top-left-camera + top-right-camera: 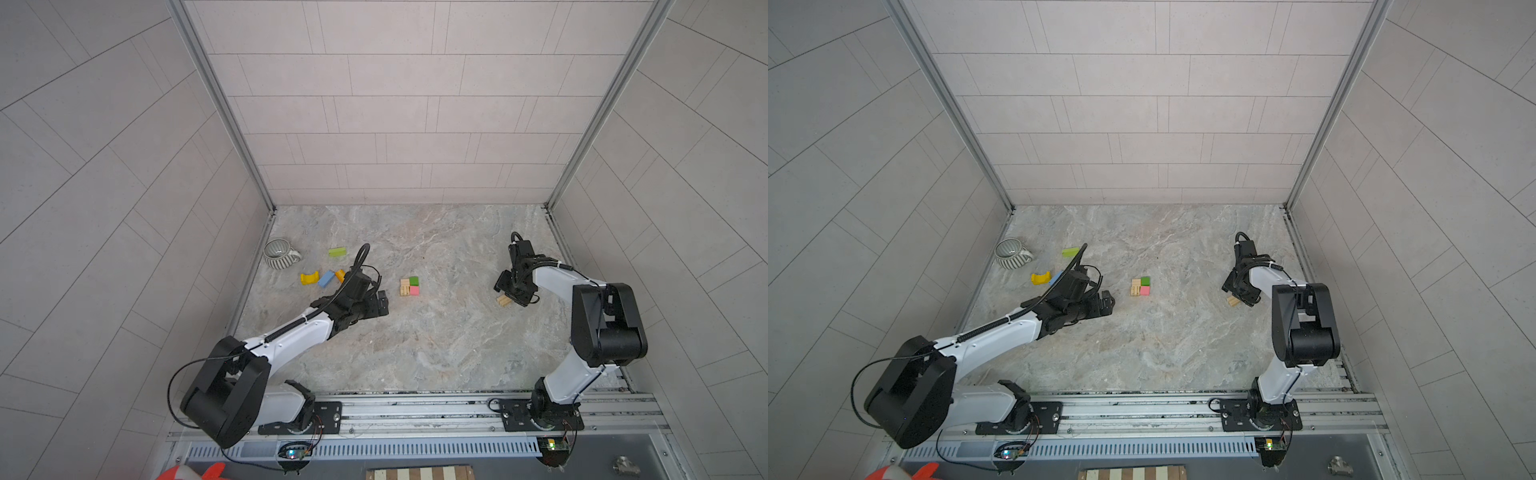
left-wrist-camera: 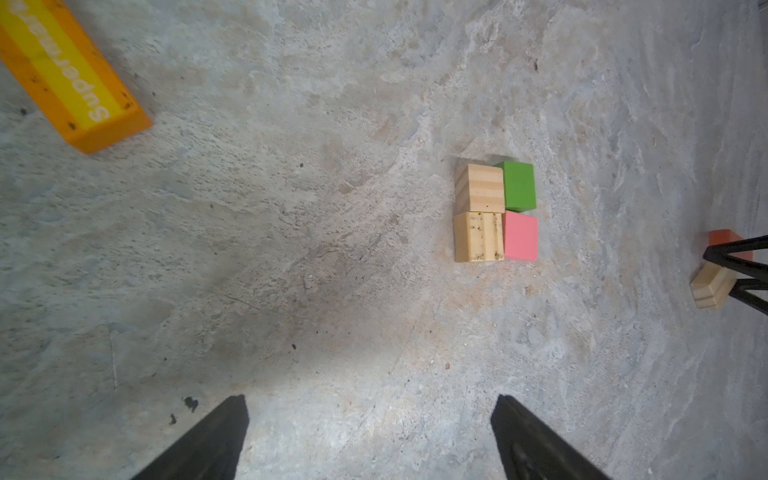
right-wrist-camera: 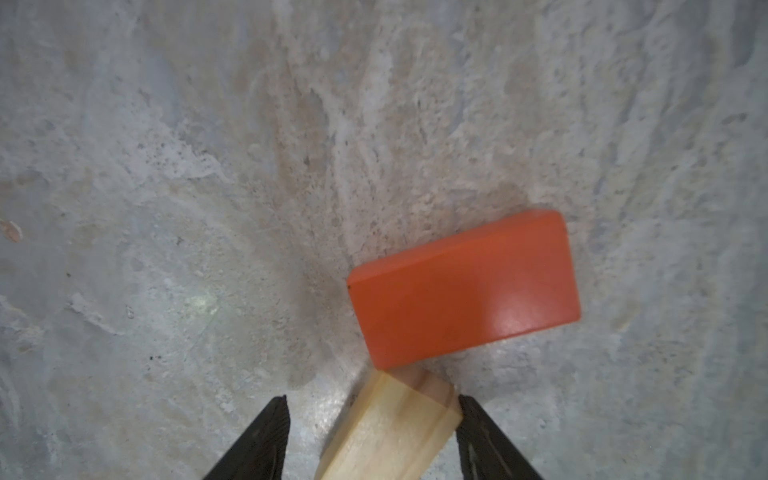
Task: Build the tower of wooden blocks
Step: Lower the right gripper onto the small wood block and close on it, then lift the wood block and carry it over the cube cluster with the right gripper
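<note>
both top views: block cluster [image 1: 409, 286] (2 tan, green, pink) mid-frame; mug [image 1: 279, 253] left of centre, contents unclear at this size | L wrist: left gripper [image 2: 370, 401] jaws wide apart | R wrist: right gripper [image 3: 372, 399] jaws apart astride tan block [image 3: 386, 436], one finger touching; orange block [image 3: 463, 291] touching it

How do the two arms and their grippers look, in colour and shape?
The left arm and right arm have white shells, bulky black joints and black cables tied alongside. The left gripper and right gripper have black, tapered fingers.
</note>
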`<state>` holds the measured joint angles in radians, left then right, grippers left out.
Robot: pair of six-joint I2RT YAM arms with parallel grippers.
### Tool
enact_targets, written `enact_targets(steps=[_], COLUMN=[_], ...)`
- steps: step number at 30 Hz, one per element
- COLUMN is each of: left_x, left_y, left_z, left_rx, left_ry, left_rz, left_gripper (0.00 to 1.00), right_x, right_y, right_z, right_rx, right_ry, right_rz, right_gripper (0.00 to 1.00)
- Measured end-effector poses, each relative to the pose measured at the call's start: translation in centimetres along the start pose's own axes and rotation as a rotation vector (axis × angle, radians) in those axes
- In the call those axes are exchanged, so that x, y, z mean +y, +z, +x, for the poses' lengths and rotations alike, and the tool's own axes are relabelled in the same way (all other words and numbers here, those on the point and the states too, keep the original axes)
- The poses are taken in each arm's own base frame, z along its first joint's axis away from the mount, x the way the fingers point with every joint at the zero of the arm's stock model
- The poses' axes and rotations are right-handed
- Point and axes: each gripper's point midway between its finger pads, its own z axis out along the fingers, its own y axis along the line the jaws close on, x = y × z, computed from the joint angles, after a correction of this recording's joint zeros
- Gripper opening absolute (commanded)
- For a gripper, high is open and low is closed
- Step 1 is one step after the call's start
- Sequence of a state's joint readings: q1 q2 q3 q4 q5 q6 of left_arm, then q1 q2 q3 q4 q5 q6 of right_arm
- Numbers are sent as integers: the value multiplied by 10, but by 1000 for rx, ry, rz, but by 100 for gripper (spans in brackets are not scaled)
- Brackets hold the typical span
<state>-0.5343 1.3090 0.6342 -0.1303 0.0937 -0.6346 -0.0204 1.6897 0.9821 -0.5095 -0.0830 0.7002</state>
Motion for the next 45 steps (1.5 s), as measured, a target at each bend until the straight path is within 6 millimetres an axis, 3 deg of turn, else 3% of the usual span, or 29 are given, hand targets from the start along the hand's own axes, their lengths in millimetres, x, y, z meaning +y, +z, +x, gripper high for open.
enact_targets(steps=[14,20,27,32,39,45], left_x=[-1,-1,-1,0,4,13], left_y=[0,1,2,4,5,-3], left_z=[1,2,3,4,5,4], left_rx=[8,11,19,25,25,14], left_ry=[-2,-2,-2,-4,-5,-6], left_rz=[8,9,11,6,-9,-59], left_gripper=[98,98,98,98,98,100], right_x=[24,18,15,13,16,44], right_y=[0,1,0,-2,-6,-26], right_z=[14,21,24,25,37,44], right_rx=[56,85,97,95,108,86], right_ry=[-191,-251,-300,-324,-389,-466], right_rz=[33,71,81,84,118,89], right_gripper=[51,47,33,14,13,13])
